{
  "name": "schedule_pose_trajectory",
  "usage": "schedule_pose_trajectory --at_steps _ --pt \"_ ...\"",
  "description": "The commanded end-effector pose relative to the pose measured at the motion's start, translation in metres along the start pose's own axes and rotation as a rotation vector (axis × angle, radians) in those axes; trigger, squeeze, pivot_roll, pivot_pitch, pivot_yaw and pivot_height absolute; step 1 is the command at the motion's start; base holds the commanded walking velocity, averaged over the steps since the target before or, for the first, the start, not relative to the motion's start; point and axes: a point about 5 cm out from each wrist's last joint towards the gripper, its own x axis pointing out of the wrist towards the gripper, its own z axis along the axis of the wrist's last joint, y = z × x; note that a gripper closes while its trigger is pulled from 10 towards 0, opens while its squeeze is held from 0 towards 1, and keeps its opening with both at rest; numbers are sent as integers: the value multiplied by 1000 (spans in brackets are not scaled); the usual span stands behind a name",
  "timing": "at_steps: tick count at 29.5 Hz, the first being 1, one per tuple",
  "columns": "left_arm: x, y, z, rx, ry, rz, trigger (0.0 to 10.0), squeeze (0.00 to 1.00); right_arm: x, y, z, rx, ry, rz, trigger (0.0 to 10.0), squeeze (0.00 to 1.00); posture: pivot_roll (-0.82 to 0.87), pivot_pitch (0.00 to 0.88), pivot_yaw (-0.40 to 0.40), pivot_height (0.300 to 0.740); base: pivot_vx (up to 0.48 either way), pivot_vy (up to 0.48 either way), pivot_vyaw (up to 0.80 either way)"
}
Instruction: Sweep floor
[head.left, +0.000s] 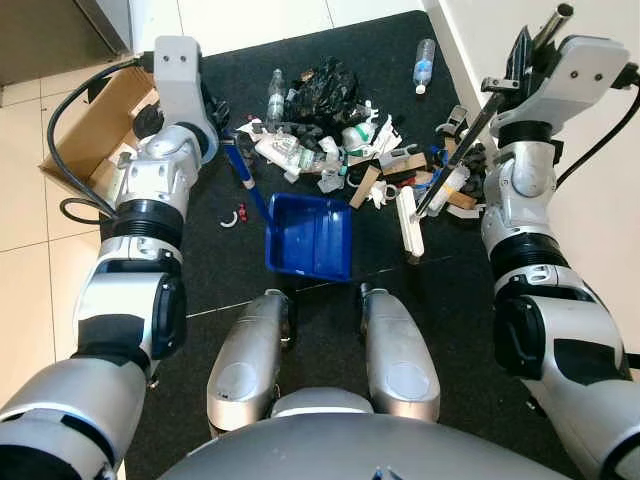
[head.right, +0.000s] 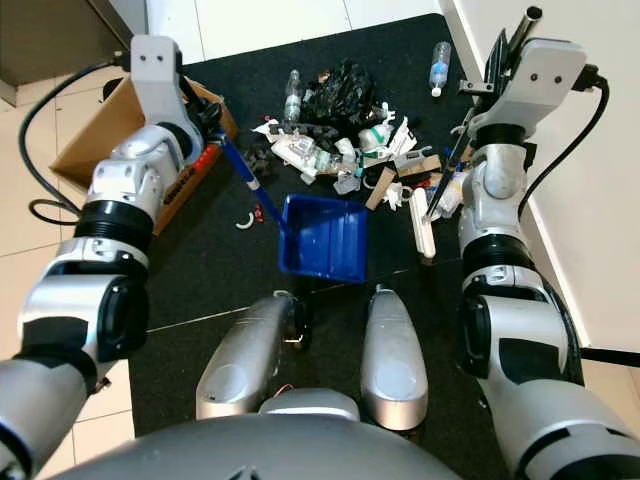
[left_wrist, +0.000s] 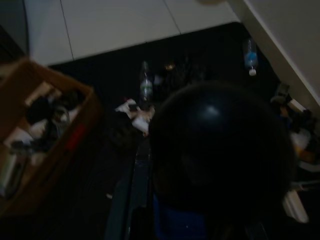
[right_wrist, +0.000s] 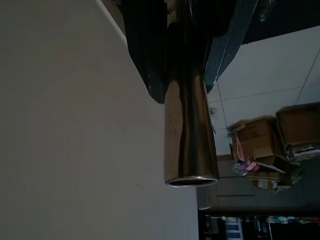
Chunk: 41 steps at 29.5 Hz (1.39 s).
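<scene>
**G1 with dustpan parked in front of the trash pile and broom in the other gripper**

The robot stands on a black mat (head.left: 200, 270) that covers the tiled floor, and the setup makes sense. The left gripper (head.right: 210, 125) is clenched around the long blue handle of the blue plastic dustpan (head.left: 310, 235), which slants down from the fingers to the pan. The pan lies flat on the mat just ahead of the robot's feet, its open mouth facing the litter, so it looks set to receive whatever gets pushed toward it. The tray is smooth, shallow and rectangular with low walls, and seems empty so far.

The right gripper (head.left: 522, 52) is wrapped around the shiny metal broom pole (head.left: 455, 160). In the right wrist view the tube's open end (right_wrist: 192, 181) pokes out past the black fingers (right_wrist: 145, 50), so the hold is a bit below the tip. The pole runs diagonally down to the white broom head (head.left: 411, 222), which rests at the right edge of the pile, well placed to drag stuff left toward the pan.

The litter heap (head.left: 340, 150) is a mixed bag: a crumpled black plastic bag (head.left: 325, 80), a clear plastic bottle (head.left: 276, 95) lying beside it, white wrappers and brown cardboard scraps. A second clear bottle with a blue label (head.left: 424, 62) lies apart near the white wall. A small white curved bit (head.left: 232, 216) sits left of the pan.

An open brown cardboard box (head.left: 95, 125) with junk inside sits partly on the mat on the left.

Judging by the empty pan, the sweeping has barely begun.
</scene>
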Motion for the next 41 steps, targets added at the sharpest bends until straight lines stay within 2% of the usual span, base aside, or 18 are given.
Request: schedule_pose_trajectory --at_steps 1,4,6,7,8,9,10,16,17,18,19,20,23,29,33,41 --pt "-3 -5 7 43 -63 3 10000 0 0 -4 3 -2 -31 -16 10000 0 56 101 49 740 0 0 0" --pt "-5 -7 12 64 -104 -4 10000 0 0 -4 4 -1 -34 -19 10000 0 55 100 50 740 0 0 0" --pt "-11 -14 29 83 -228 -55 10000 0 1 -5 7 0 -54 -29 10000 0 58 100 50 740 0 0 0" --pt "-11 -14 29 83 -228 -55 10000 0 1 -5 7 0 -54 -29 10000 0 58 100 50 740 0 0 0" --pt "-19 -18 54 114 -382 -70 10000 0 5 -6 19 -11 -127 -39 10000 0 62 97 54 740 0 0 0" --pt "-19 -18 54 114 -382 -70 10000 0 5 -6 19 -11 -127 -39 10000 0 62 97 54 740 0 0 0" --pt "-25 -17 72 135 -458 -75 10000 0 11 -7 37 -20 -214 -47 10000 0 61 96 54 740 0 0 0" --pt "-31 -15 83 123 -450 -133 10000 0 19 -9 58 -45 -302 -44 10000 0 57 95 56 740 0 0 0" --pt "-34 -12 85 75 -421 -166 10000 0 20 -10 64 -55 -326 -39 10000 0 58 94 57 740 0 0 0" --pt "-34 -12 85 75 -421 -166 10000 0 20 -10 64 -55 -326 -39 10000 0 58 94 57 740 0 0 0" --pt "-38 -5 89 -6 -380 -180 10000 0 21 -12 70 -80 -352 -34 10000 0 60 94 56 740 0 0 0" --pt "-39 -3 91 -35 -370 -179 10000 0 21 -13 71 -86 -358 -33 10000 0 60 94 56 740 0 0 0" --pt "-42 -1 98 -73 -410 -172 10000 0 20 -14 73 -87 -369 -39 10000 0 67 92 52 740 0 0 0" --pt "-48 -5 113 13 -537 -142 10000 0 21 -12 77 -87 -380 -45 10000 0 65 90 52 740 0 0 0" --pt "-48 -7 113 18 -539 -141 10000 0 21 -11 78 -88 -379 -47 10000 0 63 90 54 740 0 0 0" --pt "-49 -10 111 19 -512 -145 10000 0 19 -13 77 -94 -365 -53 10000 0 60 91 56 740 305 0 0"
